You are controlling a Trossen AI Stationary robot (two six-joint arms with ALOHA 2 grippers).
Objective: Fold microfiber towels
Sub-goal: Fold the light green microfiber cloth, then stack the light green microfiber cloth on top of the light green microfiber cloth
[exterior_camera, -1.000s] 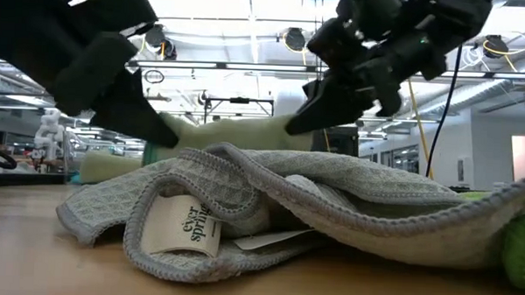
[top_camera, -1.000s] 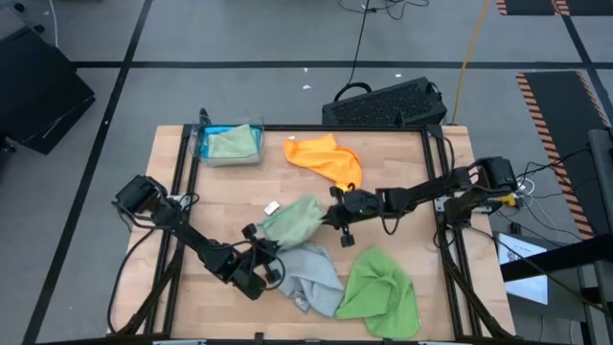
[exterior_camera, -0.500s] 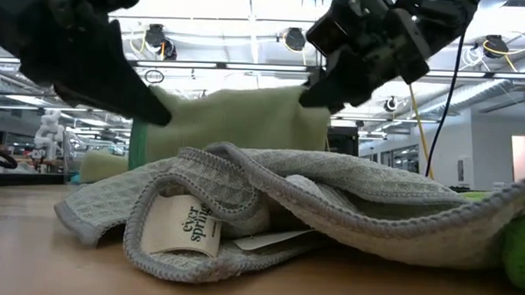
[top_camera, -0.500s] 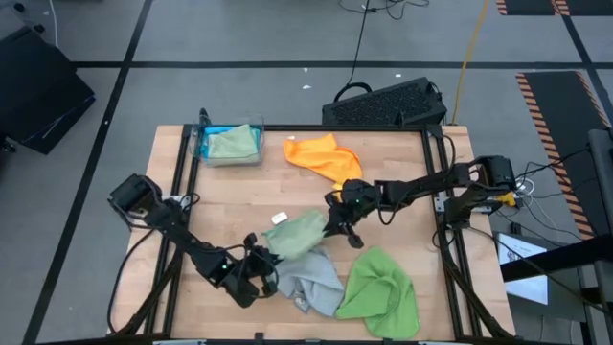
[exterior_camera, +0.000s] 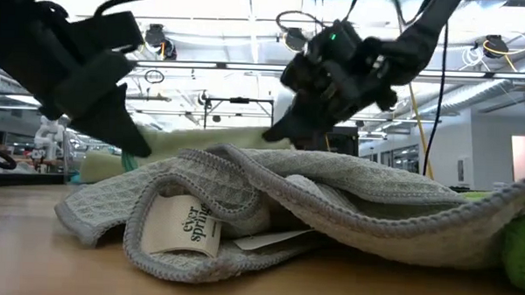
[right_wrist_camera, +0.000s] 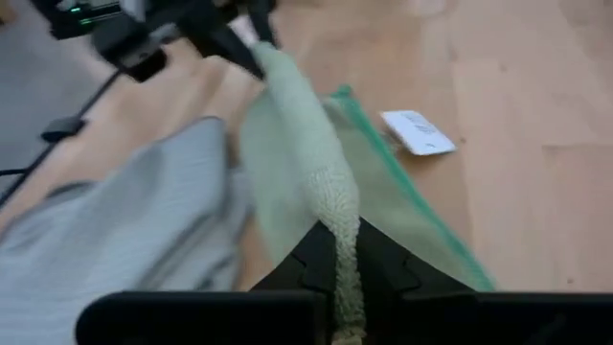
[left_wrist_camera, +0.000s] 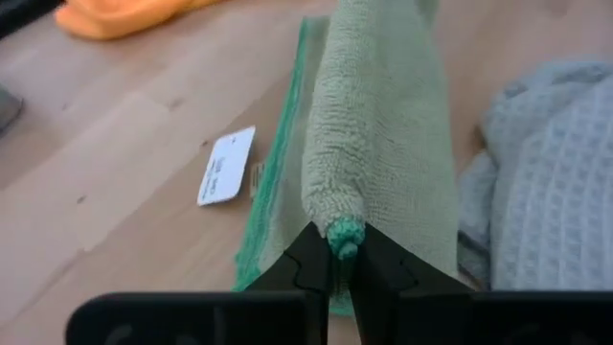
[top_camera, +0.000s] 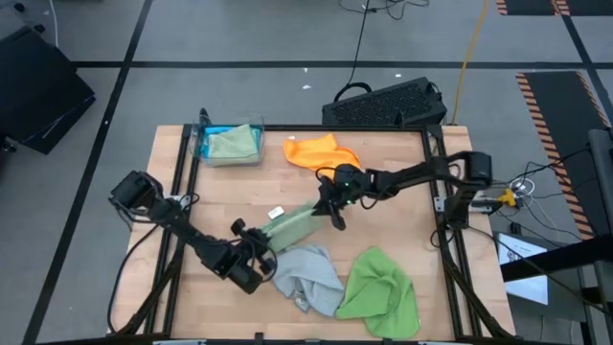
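sage towel (top_camera: 295, 223) taut between hands

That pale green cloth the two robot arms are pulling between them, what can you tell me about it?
The pale sage green towel is a soft, fluffy terry cloth with a brighter green stitched edge and a white tag. It is stretched long between the two arms above the wooden table: the left gripper pinches one corner, the right gripper the opposite end. Its lower part drapes onto the table, beside the crumpled grey towel.
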